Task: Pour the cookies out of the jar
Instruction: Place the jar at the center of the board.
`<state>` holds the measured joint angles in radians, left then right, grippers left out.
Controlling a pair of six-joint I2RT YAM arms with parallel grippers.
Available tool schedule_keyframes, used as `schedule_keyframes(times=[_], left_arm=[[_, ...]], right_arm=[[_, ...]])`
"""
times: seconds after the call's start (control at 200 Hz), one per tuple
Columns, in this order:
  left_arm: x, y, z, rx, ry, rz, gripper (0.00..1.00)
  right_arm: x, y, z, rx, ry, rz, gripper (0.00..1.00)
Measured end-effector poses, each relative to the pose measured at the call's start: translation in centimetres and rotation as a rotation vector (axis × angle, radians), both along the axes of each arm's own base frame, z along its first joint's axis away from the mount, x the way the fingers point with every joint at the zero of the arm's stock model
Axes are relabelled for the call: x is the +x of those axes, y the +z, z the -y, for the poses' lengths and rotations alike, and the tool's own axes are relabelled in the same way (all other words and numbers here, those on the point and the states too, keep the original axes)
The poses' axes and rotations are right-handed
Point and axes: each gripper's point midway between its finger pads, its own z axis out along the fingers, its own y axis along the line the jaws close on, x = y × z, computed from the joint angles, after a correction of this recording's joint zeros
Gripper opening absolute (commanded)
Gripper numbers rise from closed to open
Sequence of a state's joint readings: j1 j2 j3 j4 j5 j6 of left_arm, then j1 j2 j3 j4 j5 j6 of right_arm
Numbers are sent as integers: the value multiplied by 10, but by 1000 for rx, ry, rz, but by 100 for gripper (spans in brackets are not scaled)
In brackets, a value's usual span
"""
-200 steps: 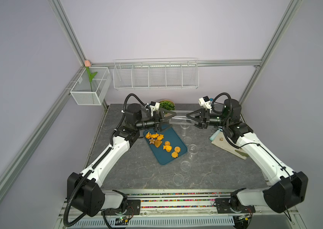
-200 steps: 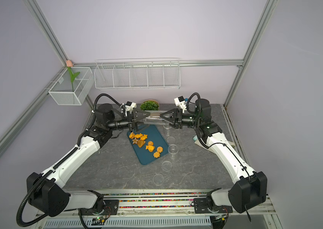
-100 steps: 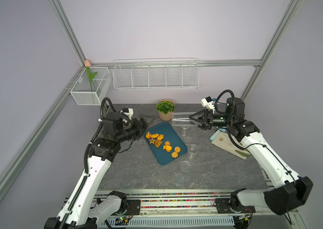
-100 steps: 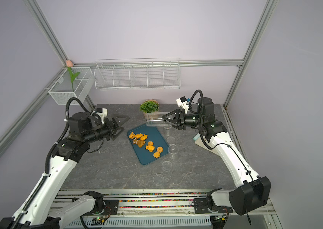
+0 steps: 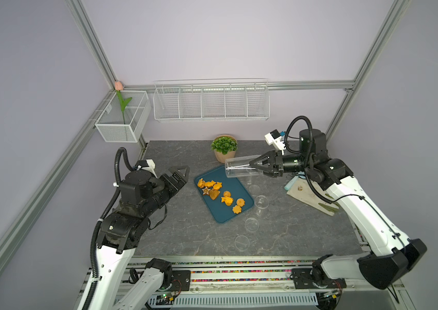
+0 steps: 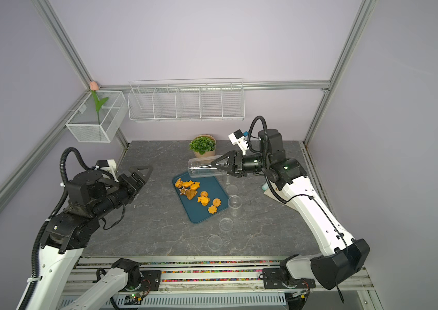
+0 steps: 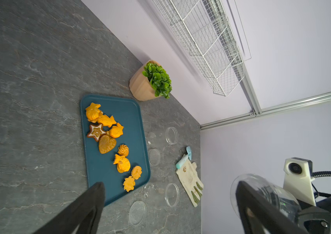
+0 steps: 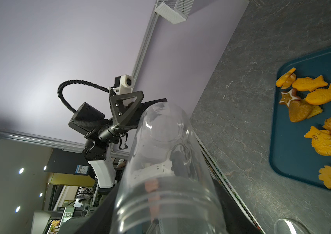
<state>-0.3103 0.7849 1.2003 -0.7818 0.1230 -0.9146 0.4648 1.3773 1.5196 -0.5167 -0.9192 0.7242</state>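
Cookies (image 5: 220, 194) — out on tray (image 5: 223, 217), pour looks done | jar (image 5: 239, 167) empty, sideways over tray, clamped in right gripper (image 5: 251, 166) | left gripper (image 5: 185, 175) jaws apart, empty — aside

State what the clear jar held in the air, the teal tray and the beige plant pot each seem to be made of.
Clear cylindrical jar: transparent glossy plastic or glass; things behind show through.
Dark teal rectangular tray: likely plastic; smooth even colour, rounded raised rim.
Beige plant pot: matte, ceramic or plastic; cannot tell.
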Motion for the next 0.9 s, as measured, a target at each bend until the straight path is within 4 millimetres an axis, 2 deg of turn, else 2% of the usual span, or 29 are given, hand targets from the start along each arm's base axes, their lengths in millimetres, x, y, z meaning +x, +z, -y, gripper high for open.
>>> schedule_keyframes(times=[0.35,0.625,0.9], left_arm=[[-24,37,-24,75,61,117,100],[-35,30,-35,124,87,103,100],[-56,39,-48,157,109,138,100]], right_arm=[[4,-28,-42,-159,57,14,59],[9,-55,-79,-324,96,66,59],[17,-92,-124,-511,152,129,60]])
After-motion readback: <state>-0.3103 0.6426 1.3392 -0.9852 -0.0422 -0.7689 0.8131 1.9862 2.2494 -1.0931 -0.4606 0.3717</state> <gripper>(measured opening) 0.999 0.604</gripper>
